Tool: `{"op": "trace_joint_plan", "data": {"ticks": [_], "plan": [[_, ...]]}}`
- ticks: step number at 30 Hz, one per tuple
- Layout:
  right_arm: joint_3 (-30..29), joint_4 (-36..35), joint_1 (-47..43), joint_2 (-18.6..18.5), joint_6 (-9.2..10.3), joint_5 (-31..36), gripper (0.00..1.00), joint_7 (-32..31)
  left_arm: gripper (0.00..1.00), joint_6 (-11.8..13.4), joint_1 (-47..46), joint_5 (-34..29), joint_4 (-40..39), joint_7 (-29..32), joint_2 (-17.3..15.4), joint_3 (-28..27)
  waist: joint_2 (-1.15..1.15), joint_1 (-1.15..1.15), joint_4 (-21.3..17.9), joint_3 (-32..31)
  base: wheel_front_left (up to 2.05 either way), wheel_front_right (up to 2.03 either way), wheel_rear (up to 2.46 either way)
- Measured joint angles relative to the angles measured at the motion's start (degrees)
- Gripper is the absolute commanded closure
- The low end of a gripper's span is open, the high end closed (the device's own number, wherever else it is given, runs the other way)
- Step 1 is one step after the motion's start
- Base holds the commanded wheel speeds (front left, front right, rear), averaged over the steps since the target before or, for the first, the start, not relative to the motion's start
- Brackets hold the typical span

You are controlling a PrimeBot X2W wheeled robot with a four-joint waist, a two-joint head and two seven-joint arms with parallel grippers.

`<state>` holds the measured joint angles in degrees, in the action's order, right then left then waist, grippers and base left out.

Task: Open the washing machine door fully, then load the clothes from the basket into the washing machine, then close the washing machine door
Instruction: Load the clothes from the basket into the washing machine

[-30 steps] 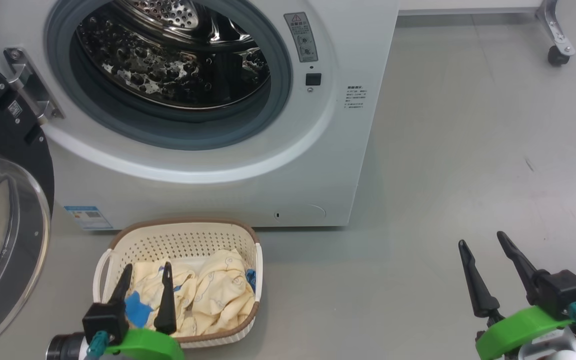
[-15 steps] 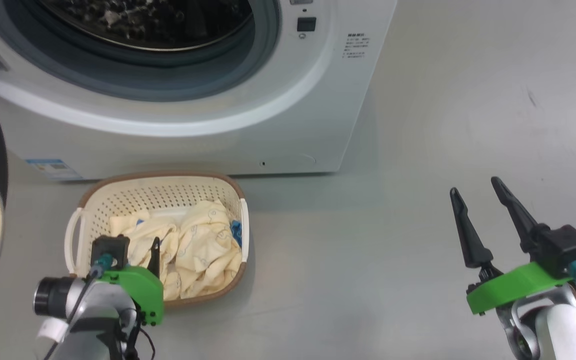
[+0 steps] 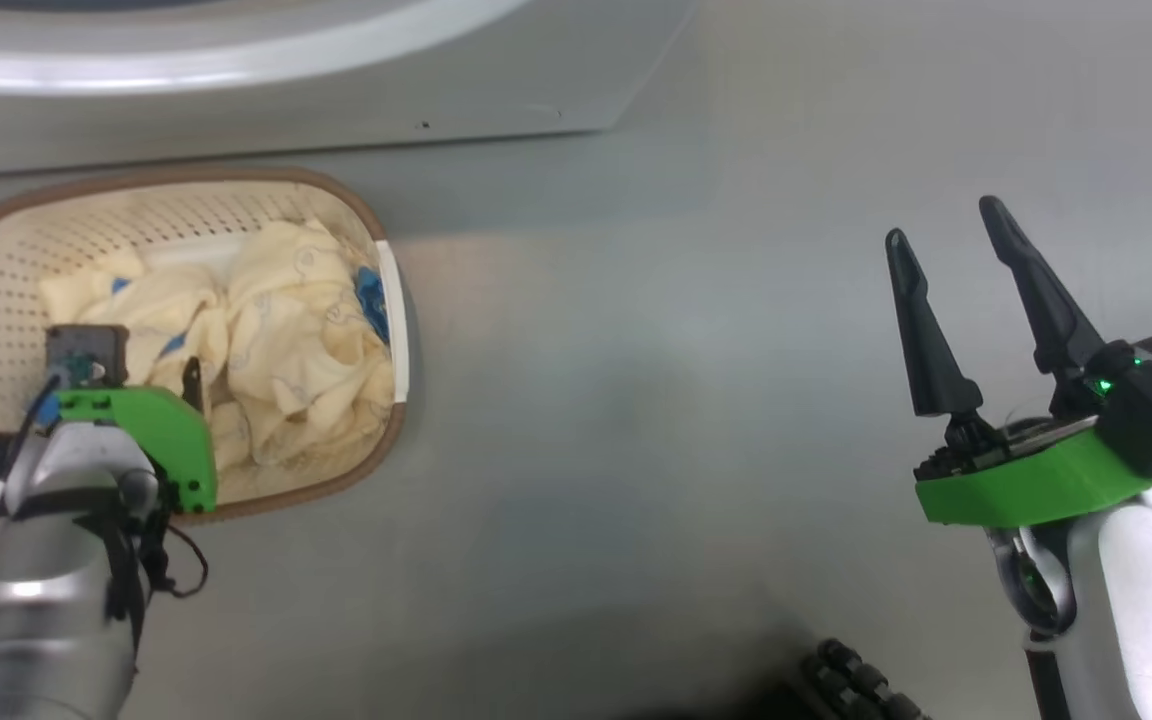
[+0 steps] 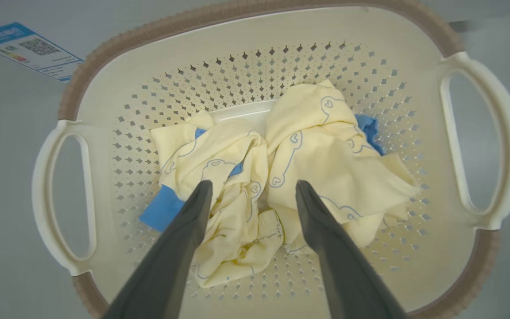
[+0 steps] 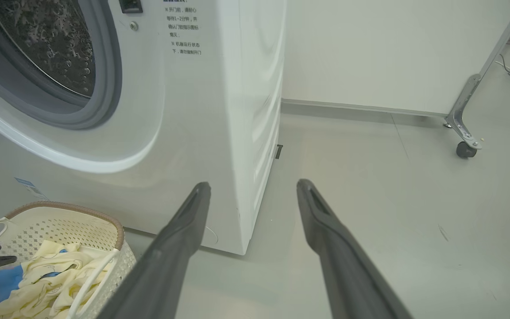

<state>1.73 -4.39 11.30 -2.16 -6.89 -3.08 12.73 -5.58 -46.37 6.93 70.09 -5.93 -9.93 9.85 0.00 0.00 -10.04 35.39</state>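
The left gripper (image 4: 253, 186) is hanging, fingers spread, over the clothes (image 4: 326, 164), contact unclear. The right gripper (image 3: 944, 225) is gaping, empty.

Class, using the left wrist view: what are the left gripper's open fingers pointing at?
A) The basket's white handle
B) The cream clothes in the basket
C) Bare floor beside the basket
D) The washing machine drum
B: the left gripper hangs open directly over the clothes heaped inside the basket.
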Motion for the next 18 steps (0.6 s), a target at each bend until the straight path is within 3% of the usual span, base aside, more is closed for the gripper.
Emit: {"op": "trace_joint_plan", "data": {"ticks": [11, 14, 18], "plan": [[1.52, -5.01, 3.41, -0.03, 0.00, -2.47, 0.00, 1.48, 0.00, 0.16, -9.91, 0.64, 2.38, 3.56, -4.71, 0.00, 0.00, 0.01, -3.64, 17.46, 0.00, 0.00, 0.00], [1.56, -6.03, 3.76, -0.04, 0.00, -2.48, 0.00, 1.65, 0.00, 3.21, -11.31, 0.51, 2.66, 5.10, -5.65, 0.07, 0.00, 0.01, -4.15, 21.17, 0.00, 0.00, 0.00], [1.60, -6.79, 3.76, -0.04, 0.00, -3.01, 0.00, 1.74, 0.00, 9.61, -12.46, -2.09, 3.13, 6.71, -7.86, 2.07, 0.00, 0.01, -4.39, 24.91, 0.00, 0.00, 0.00]]}}
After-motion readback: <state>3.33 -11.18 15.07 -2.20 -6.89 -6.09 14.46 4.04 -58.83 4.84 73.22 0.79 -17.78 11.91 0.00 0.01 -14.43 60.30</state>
